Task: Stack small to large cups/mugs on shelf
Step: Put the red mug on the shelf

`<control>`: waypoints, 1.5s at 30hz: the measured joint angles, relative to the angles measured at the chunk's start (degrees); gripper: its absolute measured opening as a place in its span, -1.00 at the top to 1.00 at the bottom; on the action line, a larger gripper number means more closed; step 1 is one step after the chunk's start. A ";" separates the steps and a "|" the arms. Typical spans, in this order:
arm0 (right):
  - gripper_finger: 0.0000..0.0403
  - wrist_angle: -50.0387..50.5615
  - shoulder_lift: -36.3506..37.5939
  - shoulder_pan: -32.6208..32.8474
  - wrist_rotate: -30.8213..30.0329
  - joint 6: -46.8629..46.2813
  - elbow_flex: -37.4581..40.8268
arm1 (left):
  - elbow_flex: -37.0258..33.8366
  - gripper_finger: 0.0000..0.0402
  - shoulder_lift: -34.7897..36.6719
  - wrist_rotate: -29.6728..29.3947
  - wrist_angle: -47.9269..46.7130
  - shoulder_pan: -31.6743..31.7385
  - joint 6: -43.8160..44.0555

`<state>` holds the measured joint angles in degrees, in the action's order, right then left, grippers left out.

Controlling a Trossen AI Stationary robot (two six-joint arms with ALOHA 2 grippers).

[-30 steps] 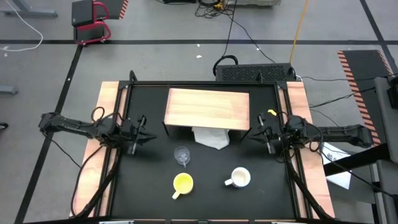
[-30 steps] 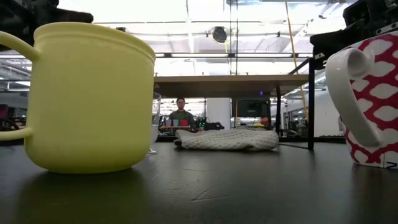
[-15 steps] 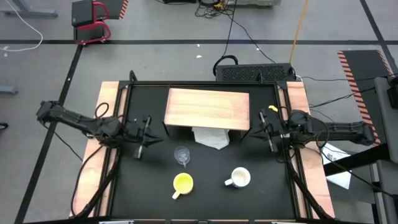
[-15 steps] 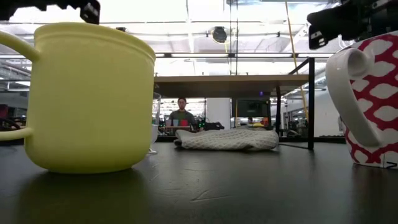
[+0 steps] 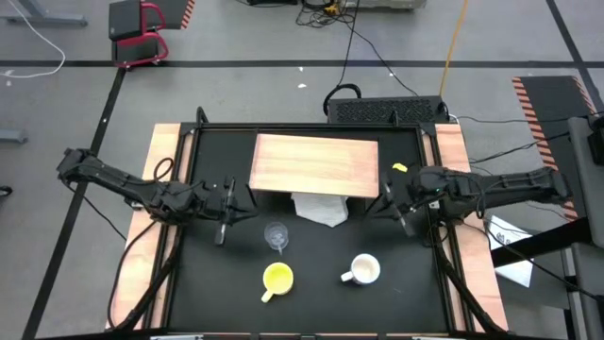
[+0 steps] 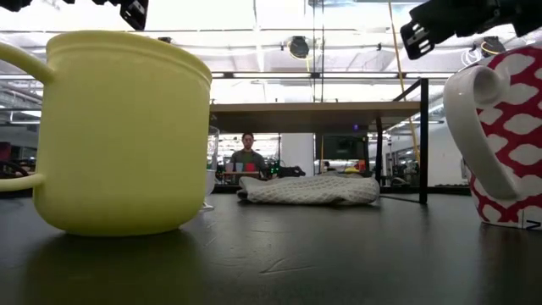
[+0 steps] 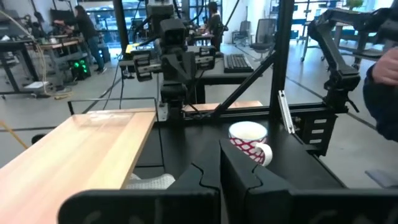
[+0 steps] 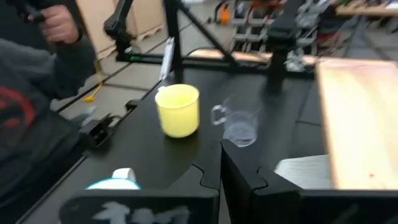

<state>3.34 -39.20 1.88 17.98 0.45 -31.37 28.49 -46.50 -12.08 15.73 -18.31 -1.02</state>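
Note:
The shelf (image 5: 314, 162), a light-wood board on a black frame, stands at the far middle of the black table. A white cloth (image 5: 319, 210) lies under its near edge. The clear glass cup (image 5: 276, 234) stands near the middle. The yellow mug (image 5: 277, 278) and the white, red-patterned mug (image 5: 364, 270) stand upright near the front edge. My left gripper (image 5: 245, 199) hovers shut, left of the shelf's near corner, pointing level toward the table's middle. My right gripper (image 5: 379, 202) hovers shut at the shelf's right near corner, facing the left one. Neither holds anything.
Black frame posts (image 7: 283, 56) rise at the table's edges, with light wooden strips (image 5: 165, 161) along both sides. A person's arm and sleeve (image 8: 37, 93) show beyond the table's front edge in the right wrist view. Another person (image 6: 247, 157) sits far behind the table.
Both grippers have moved slightly inward toward the table's middle, the left one rightward, the right one leftward. Both stayed shut. The cups, cloth and shelf have not moved.

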 joint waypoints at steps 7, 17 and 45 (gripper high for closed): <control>1.00 0.71 -7.04 8.19 -2.94 -1.71 -3.81 | 0.00 1.00 0.00 -0.02 -0.02 -1.27 0.00; 1.00 6.02 -10.58 19.72 -12.26 2.83 -6.71 | 0.00 1.00 0.00 -0.02 0.27 -1.70 0.00; 1.00 28.43 -27.97 20.79 -13.31 -3.39 -23.17 | 0.00 1.00 0.00 0.07 -2.32 -1.68 0.00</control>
<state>31.77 -67.17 22.68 4.68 -2.94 -54.54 28.49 -46.50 -12.01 13.41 -19.99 -1.02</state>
